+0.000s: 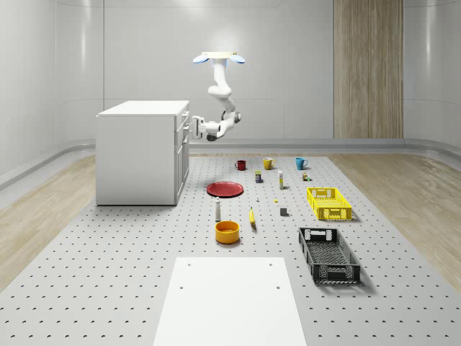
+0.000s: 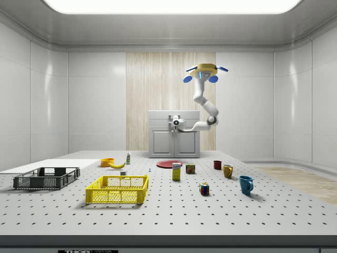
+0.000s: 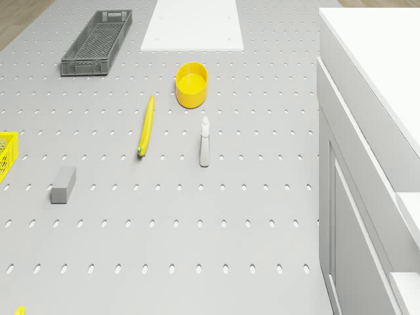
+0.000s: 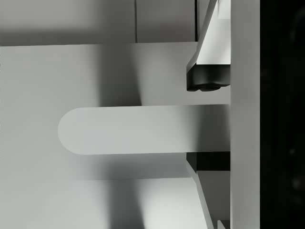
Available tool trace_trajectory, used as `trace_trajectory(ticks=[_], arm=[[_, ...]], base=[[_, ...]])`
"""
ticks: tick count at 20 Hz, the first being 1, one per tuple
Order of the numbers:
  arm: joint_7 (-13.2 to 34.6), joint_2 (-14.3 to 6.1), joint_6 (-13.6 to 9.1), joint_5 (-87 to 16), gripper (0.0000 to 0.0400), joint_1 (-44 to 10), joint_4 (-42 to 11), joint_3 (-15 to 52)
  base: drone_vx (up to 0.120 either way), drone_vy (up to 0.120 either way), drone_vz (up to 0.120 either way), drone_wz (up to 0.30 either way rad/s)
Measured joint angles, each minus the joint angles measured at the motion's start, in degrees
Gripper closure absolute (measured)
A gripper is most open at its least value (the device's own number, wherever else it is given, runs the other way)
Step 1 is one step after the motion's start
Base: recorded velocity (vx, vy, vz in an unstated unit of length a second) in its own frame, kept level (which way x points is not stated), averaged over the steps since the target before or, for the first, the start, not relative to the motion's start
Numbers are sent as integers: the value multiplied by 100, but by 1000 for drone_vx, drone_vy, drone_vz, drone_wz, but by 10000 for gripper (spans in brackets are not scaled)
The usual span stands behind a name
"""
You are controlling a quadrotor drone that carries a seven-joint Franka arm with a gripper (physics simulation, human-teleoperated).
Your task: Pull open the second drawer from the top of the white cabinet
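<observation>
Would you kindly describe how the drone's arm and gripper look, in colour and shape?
The arm is glossy white, built of rounded segments with darker bands at the joints. The gripper has pale grey fingers ending in black pads. No cables or markings are visible.

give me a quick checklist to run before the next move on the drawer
1. Handle between the pincer fingers: ok.
2. Pincer shut on handle: not ok, a gap shows at one finger.
3. Handle belongs to the second drawer: cannot tell.
4. Drone hovering in front of the cabinet, apart from it: ok.
5. Pull path free: probably ok, the plate lies low on the floor.
</observation>
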Motion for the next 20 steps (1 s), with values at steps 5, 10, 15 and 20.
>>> trace_trajectory(ticks=[5,10,15,20], arm=[[-63,-103,-176,-128,267,-99,-72,-154],[-52,-227,-374,-319,277,-206,-130,-344],[-11,-329,-545,-481,249,-291,-165,-520],[-24,-323,-530,-458,143,-279,-166,-515]], base=[[0,0,0,0],[0,0,0,0],[0,0,0,0],[0,0,0,0]])
